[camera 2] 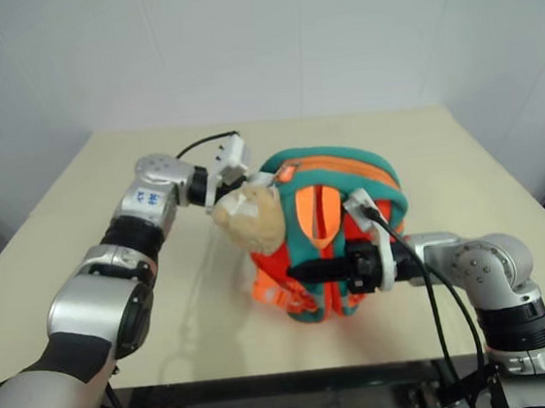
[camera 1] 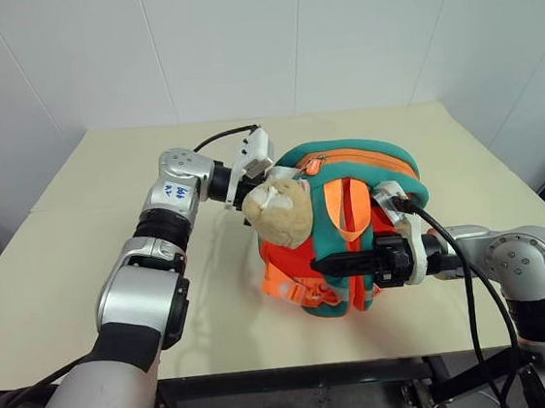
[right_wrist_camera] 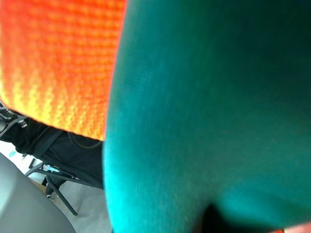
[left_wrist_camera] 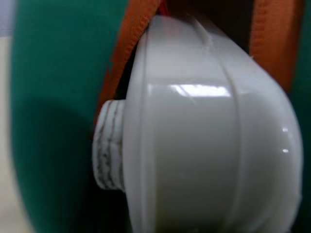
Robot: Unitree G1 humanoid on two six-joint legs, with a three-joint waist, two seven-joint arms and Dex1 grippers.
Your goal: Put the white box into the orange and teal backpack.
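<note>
While the orange and teal backpack (camera 1: 353, 225) stands upright mid-table (camera 1: 82, 243), its tan plush toy (camera 1: 281, 209) crowds the left gripper (camera 1: 249, 189) at the top opening, white box (left_wrist_camera: 204, 145) there; right gripper (camera 1: 332, 264) clamped tight on the backpack's front straps.

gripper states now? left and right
Left gripper: at the orange and teal backpack, beside the plush toy; cannot tell.
Right gripper: shut on the backpack.
</note>
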